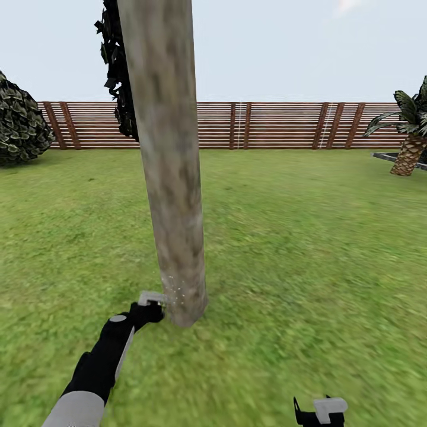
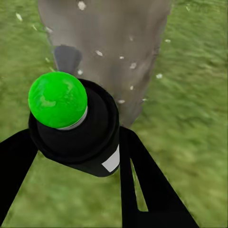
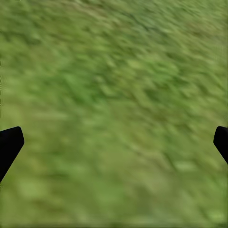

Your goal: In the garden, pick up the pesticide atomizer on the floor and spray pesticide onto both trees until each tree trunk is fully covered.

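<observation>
Black left gripper low beside trunk

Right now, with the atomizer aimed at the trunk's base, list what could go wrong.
1. Coverage: the pesticide specks cluster low on the tree trunk; the tall part above looks unsprayed, so it may stay bare unless the left gripper rises.
2. Collision: the atomizer sits very near the bark; a nudge forward could bump it.
3. The right gripper hangs open over the grass, idle.

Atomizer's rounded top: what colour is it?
Bright green on the atomizer's black body, clearest in the left wrist view.
</observation>
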